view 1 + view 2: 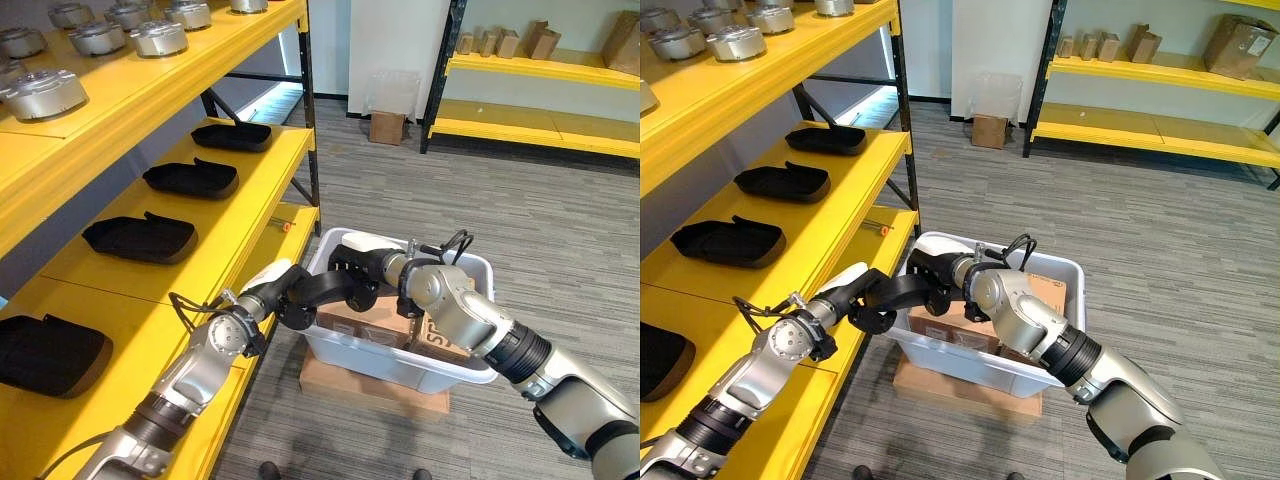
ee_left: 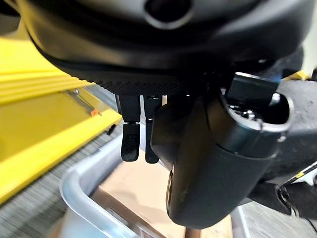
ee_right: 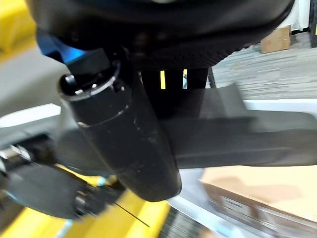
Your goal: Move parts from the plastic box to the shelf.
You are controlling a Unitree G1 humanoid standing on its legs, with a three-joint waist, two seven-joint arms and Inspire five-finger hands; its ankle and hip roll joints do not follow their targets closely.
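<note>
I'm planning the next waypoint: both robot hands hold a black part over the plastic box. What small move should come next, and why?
Probably open the right hand and draw it away, so the left hand can carry the black part toward the yellow shelf. Left robot hand and right robot hand hold it above the plastic box, and similar black parts already lie there.

A storeroom: yellow shelving [image 1: 230, 215] with parts (carpeted floor [image 1: 540, 215]), cardboard boxes [image 1: 505, 42].

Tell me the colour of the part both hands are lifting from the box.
Black, like the parts on the shelf; the part shows best in the left eye view.
</note>
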